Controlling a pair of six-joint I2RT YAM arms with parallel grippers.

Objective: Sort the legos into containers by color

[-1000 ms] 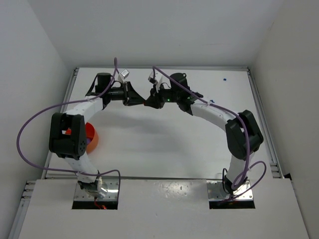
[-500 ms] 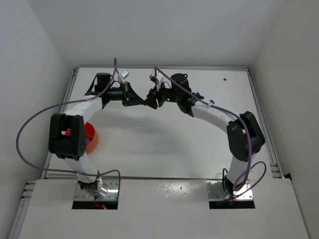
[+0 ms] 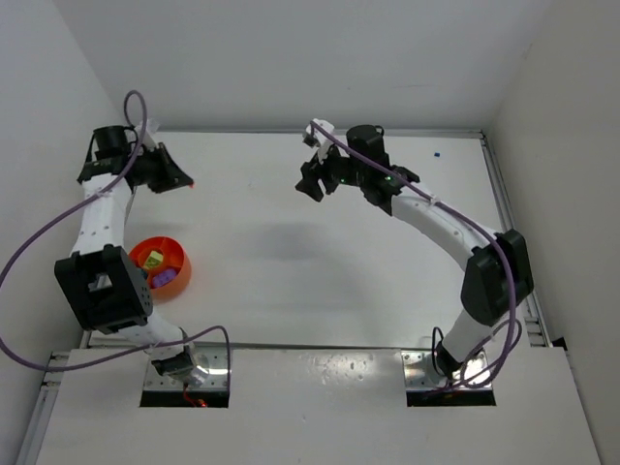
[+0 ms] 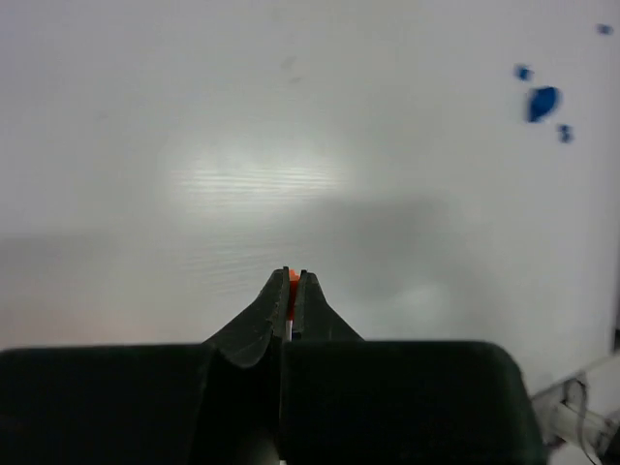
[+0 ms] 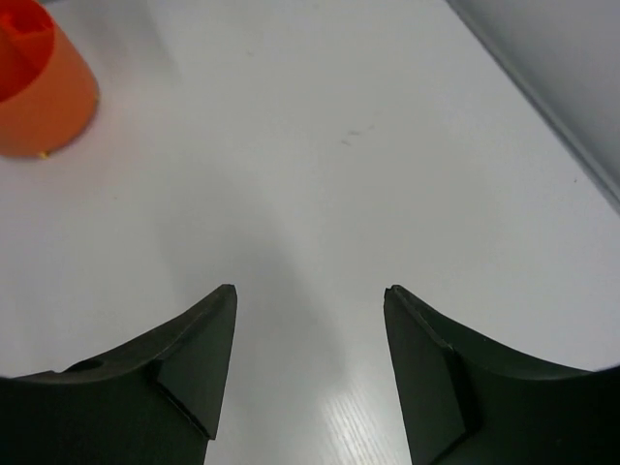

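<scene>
Left wall: a white panel borders the counter [image 3: 291,281] on this side, with the left arm close along it.
Left arm joint: the arm's black joint [image 3: 102,291] sits at the near left, and its edge overlaps the bowl's rim in the overhead view.
Container: one orange bowl [image 3: 160,266], round and shallow, stands upright on the left part of the counter; it also shows in the top left corner of the right wrist view [image 5: 39,87].
Bowl contents: a yellow lego [image 3: 153,259] lies toward the far side and a purple lego [image 3: 163,278] toward the near side. Any other bits inside are too small to make out.
Left gripper: the left gripper [image 3: 184,182] is clenched and raised over the far left of the counter, farther from the arm bases than the bowl and well apart from it.
Held piece: an orange lego [image 4: 292,291] is pinched between the fingertips, showing only as a thin sliver at the tip.
Centre of counter: bare white surface lies between the two grippers.
Right gripper: the right gripper [image 5: 310,310] is released, with its jaws spread wide and nothing between them. It hangs over the far middle of the counter, pointing left [image 3: 308,179].
Blue legos: a few blue legos [image 4: 542,102] lie loose on the counter at the upper right of the left wrist view.
Far right: a single blue speck [image 3: 438,152] rests near the far right corner, well apart from the bowl.
</scene>
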